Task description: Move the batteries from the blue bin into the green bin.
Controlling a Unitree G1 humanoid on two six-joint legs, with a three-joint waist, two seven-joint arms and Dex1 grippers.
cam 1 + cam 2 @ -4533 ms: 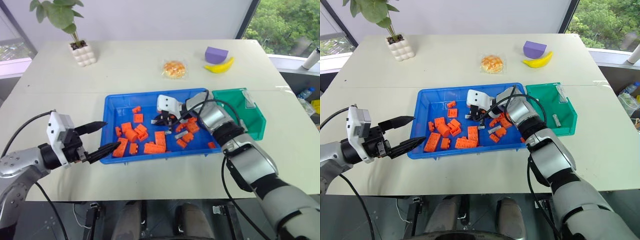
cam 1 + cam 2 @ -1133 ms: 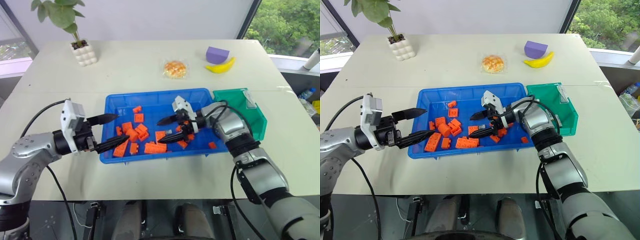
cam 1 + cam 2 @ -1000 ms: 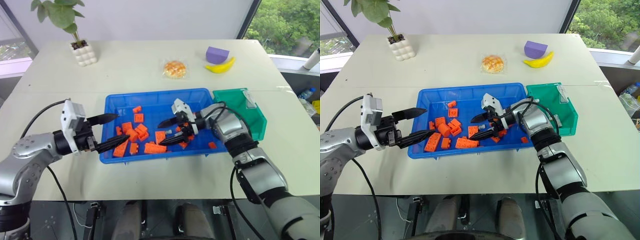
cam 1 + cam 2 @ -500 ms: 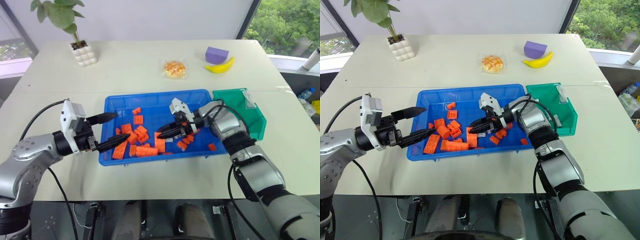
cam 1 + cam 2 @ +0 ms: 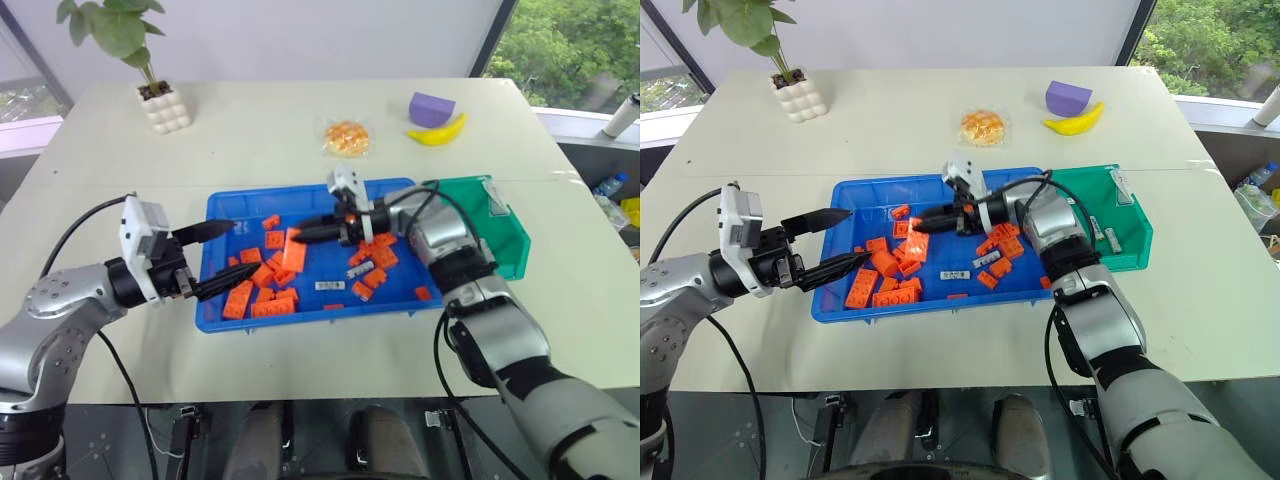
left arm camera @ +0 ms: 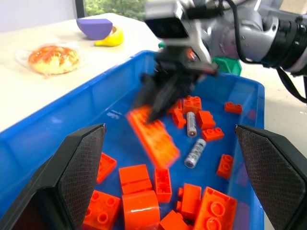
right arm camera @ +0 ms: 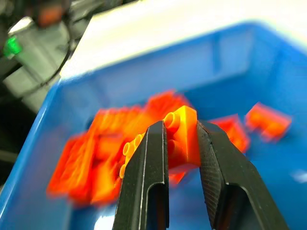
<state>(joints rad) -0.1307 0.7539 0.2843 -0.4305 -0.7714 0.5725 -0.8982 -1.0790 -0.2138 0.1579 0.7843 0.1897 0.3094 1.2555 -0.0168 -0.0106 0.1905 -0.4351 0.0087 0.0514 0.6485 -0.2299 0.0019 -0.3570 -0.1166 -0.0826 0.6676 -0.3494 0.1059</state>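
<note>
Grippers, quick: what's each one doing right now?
Left gripper: open, holding nothing, at the blue bin's left end.
Right gripper: shut on a long orange toy brick, lifted over the blue bin.

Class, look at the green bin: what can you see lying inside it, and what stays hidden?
Inside the green bin lie two batteries, by the near wall. The robot's right arm covers the bin's left edge, so anything there is hidden.
</note>
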